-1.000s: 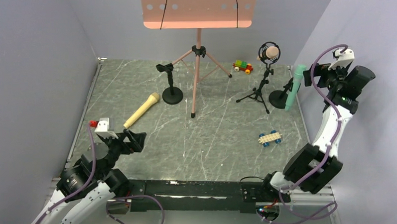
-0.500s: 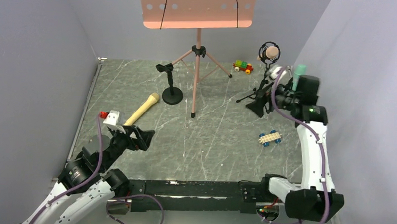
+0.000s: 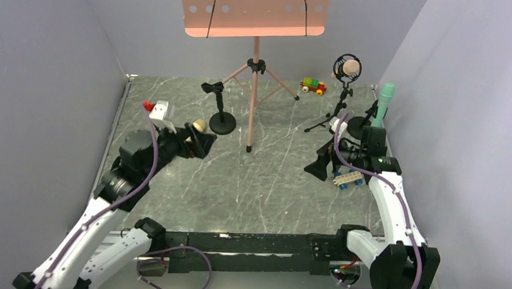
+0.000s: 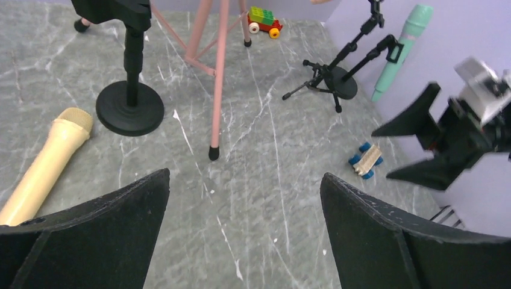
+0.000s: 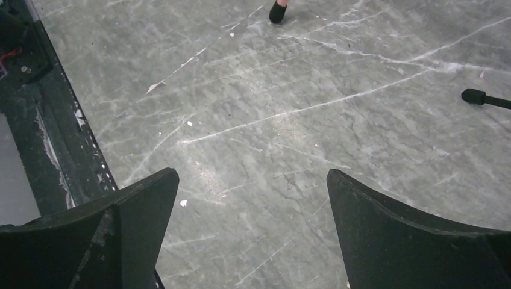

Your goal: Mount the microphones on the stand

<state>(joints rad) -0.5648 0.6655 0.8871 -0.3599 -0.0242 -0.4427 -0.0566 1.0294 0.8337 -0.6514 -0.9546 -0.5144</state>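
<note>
The pale yellow microphone (image 4: 45, 165) lies flat on the table. In the top view my left arm covers all of it but its head (image 3: 199, 124). My left gripper (image 3: 202, 142) (image 4: 245, 174) hovers open and empty just right of it. Beyond it stands an empty black round-base stand (image 3: 221, 111) (image 4: 129, 90). The teal microphone (image 3: 383, 104) (image 4: 401, 51) sits in the clip of a low stand by the right wall. The pink microphone (image 3: 349, 69) rests in a tripod stand. Over bare table my right gripper (image 3: 320, 161) (image 5: 253, 173) is open and empty.
A pink music stand (image 3: 254, 86) on tripod legs stands at the back centre. A coloured brick car (image 3: 312, 86) is at the back. A blue-wheeled car (image 3: 347, 178) lies right beside my right gripper. Grey walls close in the left, back and right sides.
My left arm has reached forward over the yellow microphone. My right arm has swung down and left from the teal microphone to well above the table near the blue-wheeled car.
</note>
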